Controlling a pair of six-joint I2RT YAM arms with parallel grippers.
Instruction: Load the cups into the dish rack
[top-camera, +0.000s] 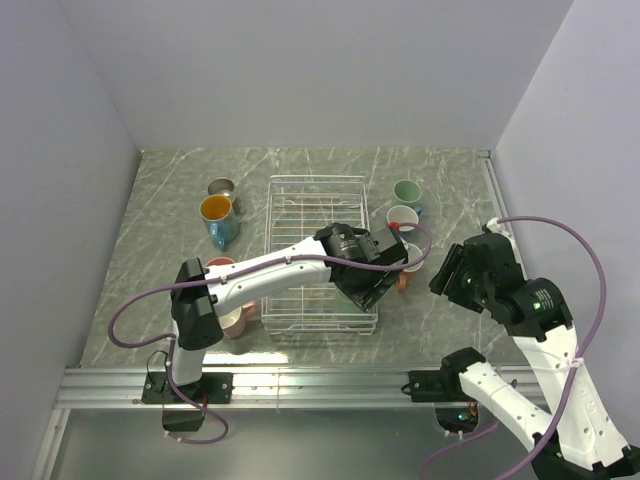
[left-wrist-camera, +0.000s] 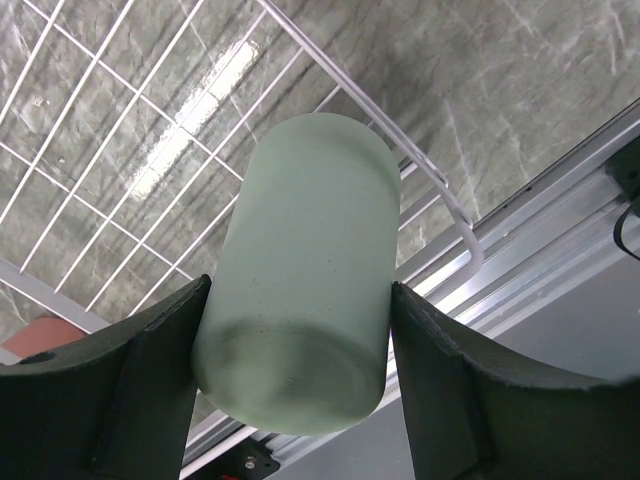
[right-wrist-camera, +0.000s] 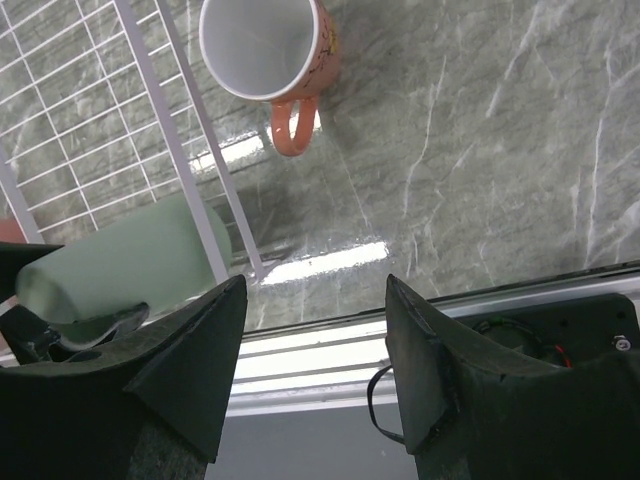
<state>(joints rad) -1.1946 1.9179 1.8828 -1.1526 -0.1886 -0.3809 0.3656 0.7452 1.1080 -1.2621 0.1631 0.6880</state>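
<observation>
Left tool (left-wrist-camera: 295, 300) is clamped on a pale green mug (left-wrist-camera: 310, 250), fingers on both sides of the body, mug base facing the wrist cam. The mug hangs tilted over the near right corner of the rack (top-camera: 318, 180); can't tell if it touches the wires yet. No other mug shows in the rack, though the arm hides part of it.

Right tool (right-wrist-camera: 315, 290) is part open and empty, hovering over the desk (top-camera: 170, 200) just right of the rack, with a pink mug (right-wrist-camera: 268, 45) upright beyond it.

Other mugs are out on the desk: a white one (top-camera: 402, 217) and a green one (top-camera: 407, 192) right of the rack, an orange-inside one (top-camera: 217, 212) and a grey one (top-camera: 221, 186) on its left.

Step, as I read it: placing the first mug, so the job is barely started. Next: lower it until it seats on the grid, open the fingers, and lift clear of the rim. Risk: tilted mug could roll on release.
</observation>
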